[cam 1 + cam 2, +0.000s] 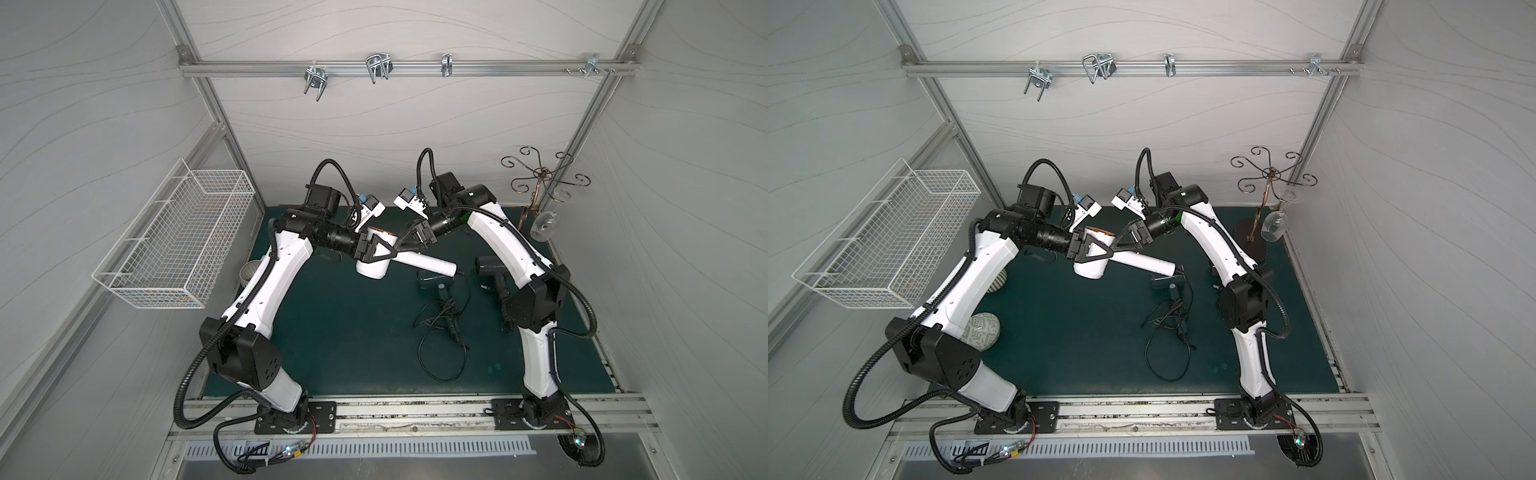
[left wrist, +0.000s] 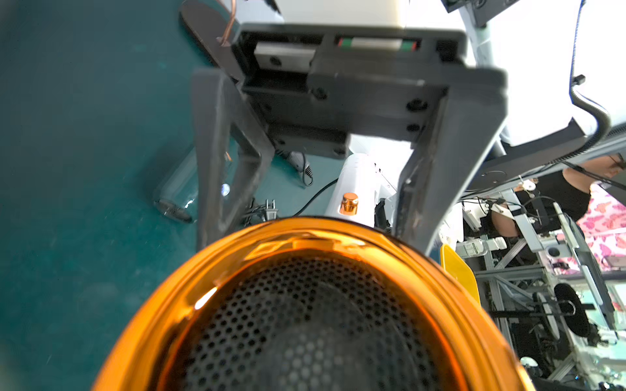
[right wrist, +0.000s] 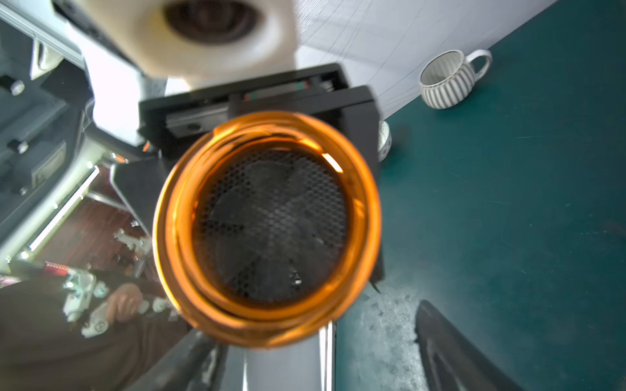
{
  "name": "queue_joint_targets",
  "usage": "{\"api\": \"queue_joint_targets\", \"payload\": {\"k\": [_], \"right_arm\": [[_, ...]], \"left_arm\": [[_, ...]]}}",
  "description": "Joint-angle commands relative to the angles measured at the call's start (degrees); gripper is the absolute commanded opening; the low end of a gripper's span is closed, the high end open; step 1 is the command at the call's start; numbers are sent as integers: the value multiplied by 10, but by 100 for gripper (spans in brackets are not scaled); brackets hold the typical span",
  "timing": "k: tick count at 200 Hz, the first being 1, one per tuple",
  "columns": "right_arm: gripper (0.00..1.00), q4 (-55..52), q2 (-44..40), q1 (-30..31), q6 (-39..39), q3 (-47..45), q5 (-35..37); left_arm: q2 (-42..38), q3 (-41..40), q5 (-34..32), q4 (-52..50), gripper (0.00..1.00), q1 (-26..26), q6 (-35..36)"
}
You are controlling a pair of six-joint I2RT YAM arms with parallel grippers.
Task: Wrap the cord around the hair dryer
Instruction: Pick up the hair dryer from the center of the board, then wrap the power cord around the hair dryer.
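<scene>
- My left fingers [image 1: 390,250] are clamped across the white barrel of the hair dryer [image 1: 370,272]. They hold it clear of the green surface [image 1: 332,340], with its orange mesh end turned up toward my wrists.
- My right fingers [image 1: 405,246] are spread wide and hold nothing. They sit just beside the left ones, one on each side of where the handle leaves the barrel. I cannot tell whether either one touches it.
- The handle slopes away past my right fingers.
- The cord [image 1: 446,320] leaves the handle's far end and drops into a loose tangle on the surface, well below both sets of fingers. The plug [image 2: 271,211] lies in that tangle.
- No turn of cord lies on the dryer yet, so I judge all the wrapping is still to do.
- The dryer looks like a hard, smooth shell, probably top-heavy at the barrel.
- The glossy orange ring looks slippery, so I would grip the white barrel or the handle instead.
- The long handle will probably act as a lever and twist in a single grip.
- The cord looks thin, limp and kinked. I would take it close to the handle rather than in the tangle, so each turn goes on lightly taut.
- Another hair dryer lies on its side near the tangle, and a dragged loop could knock it.
</scene>
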Motion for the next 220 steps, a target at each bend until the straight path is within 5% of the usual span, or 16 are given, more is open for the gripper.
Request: {"api": "queue_joint_targets", "payload": {"k": [1,43,97,184,220], "right_arm": [[93,110,-26,-24,62,-25,18],[99,232,-116,-56,177,-150,41],[99,320,-241,-119,276,-291,182],[99,286,-357,-142,243,-440,246],[99,276,-361,-67,195,-498,325]], "left_arm": [[-40,52,43,-19,0,18,9],[-89,60,46,3,0,78,-13],[-138,41,-17,50,0,134,-53],[-173,95,-212,77,0,159,-99],[-179,123,-249,87,0,162,-111]]}}
